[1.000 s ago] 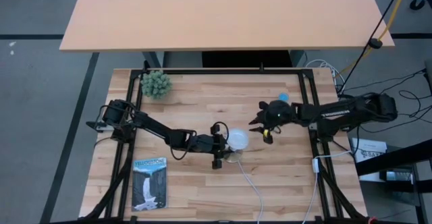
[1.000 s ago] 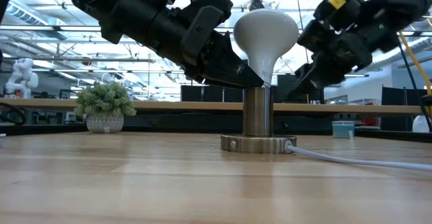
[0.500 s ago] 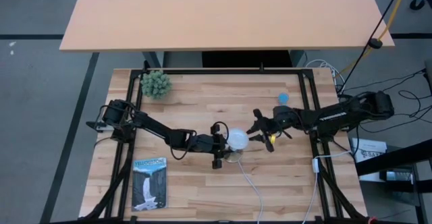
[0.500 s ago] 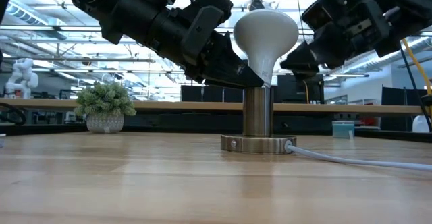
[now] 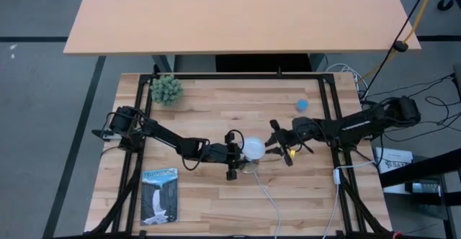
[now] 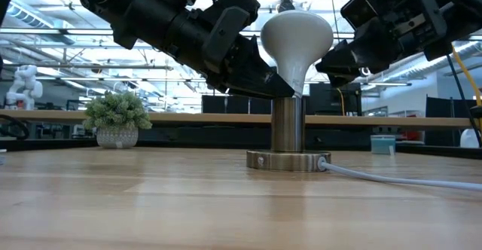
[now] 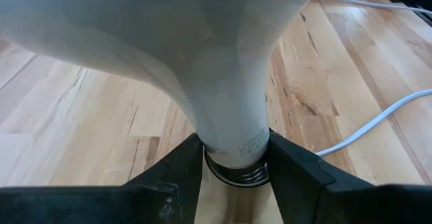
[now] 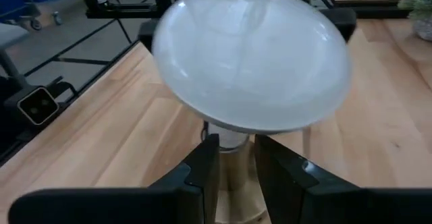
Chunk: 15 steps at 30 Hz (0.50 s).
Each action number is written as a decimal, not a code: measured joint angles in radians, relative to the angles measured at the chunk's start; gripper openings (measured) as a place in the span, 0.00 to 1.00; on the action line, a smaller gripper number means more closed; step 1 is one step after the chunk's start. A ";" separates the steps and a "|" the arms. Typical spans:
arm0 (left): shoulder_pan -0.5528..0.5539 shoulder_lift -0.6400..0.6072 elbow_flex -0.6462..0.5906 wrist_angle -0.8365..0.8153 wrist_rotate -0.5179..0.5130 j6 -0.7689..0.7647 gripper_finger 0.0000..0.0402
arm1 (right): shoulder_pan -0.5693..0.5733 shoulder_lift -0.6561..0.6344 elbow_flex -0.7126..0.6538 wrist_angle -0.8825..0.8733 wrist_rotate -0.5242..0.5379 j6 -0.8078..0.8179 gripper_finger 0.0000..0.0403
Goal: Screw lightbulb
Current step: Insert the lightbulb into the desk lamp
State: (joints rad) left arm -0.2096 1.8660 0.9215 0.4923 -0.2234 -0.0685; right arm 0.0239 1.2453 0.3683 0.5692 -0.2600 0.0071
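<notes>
Two grippers at bulb. Left gripper (image 7: 233,173) pinches lightbulb (image 6: 296,43) neck, bulb upright in socket (image 6: 286,133) mid-table. Right gripper (image 5: 277,147) fingers apart, just beside dome, not touching. Step: screwing in. Next, likely: right grips dome, twists.

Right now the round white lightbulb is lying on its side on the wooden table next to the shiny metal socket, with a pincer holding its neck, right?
Not quite. The round white lightbulb stands upright in the shiny metal socket, dome up, as the low view shows. The left pincer does hold its narrow neck, on the wooden table.
</notes>
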 joint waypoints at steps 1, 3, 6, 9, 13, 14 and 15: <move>0.000 0.000 0.000 0.000 0.000 0.000 0.38 | 0.004 0.000 0.000 0.009 0.000 0.000 0.21; 0.000 0.000 0.000 0.000 0.000 0.002 0.38 | 0.012 0.000 0.000 0.021 0.001 0.000 0.21; 0.000 0.000 0.000 0.000 0.000 0.003 0.38 | 0.018 0.000 0.000 0.043 0.001 0.000 0.21; 0.000 0.000 0.000 0.000 0.000 0.003 0.38 | 0.018 0.000 0.000 0.044 0.001 0.000 0.21; 0.000 0.000 0.000 0.001 0.000 0.025 0.38 | 0.018 0.000 0.000 0.042 0.000 0.011 0.21; 0.000 0.000 0.000 0.001 0.000 0.039 0.38 | 0.018 0.000 0.000 0.042 -0.001 0.013 0.21; 0.000 0.000 0.000 0.002 0.000 0.053 0.38 | 0.021 0.000 0.000 0.042 -0.001 0.015 0.21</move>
State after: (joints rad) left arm -0.2096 1.8660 0.9215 0.4942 -0.2234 -0.0153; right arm 0.0446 1.2453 0.3683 0.6109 -0.2611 0.0219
